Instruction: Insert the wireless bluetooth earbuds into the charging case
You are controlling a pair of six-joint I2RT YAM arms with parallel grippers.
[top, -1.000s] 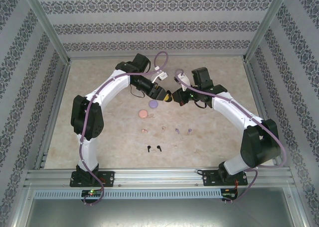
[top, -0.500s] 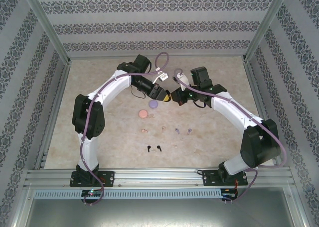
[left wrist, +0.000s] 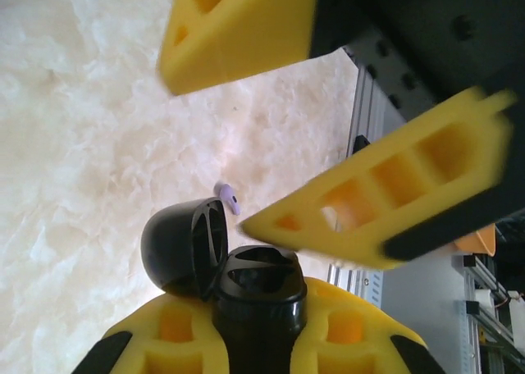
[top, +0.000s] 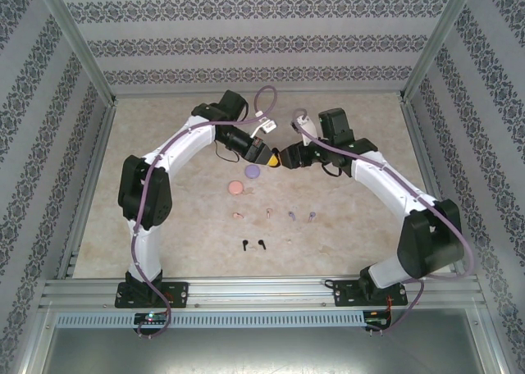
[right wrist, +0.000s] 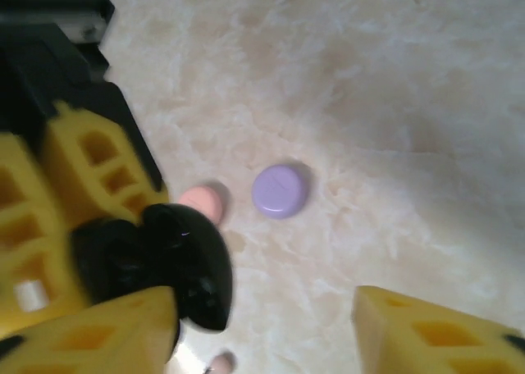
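Left tool (top: 269,155), right tool (top: 286,157) meet at black case (top: 277,157).

A pale marbled tabletop (top: 205,226) sits inside patterned walls (top: 246,42) (aluminium frame rails (top: 262,290) along the near edge)

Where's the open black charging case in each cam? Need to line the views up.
Top external: black charging case is a small dark spot just above picture centre, at the tip of the left fingers; hard to make out.
Left wrist: bottom centre, lid swung open to the left, clamped between the left fingers.
Right wrist: lower left, dark and blurred.
Shared landmark: the yellow left fingers gripping it.
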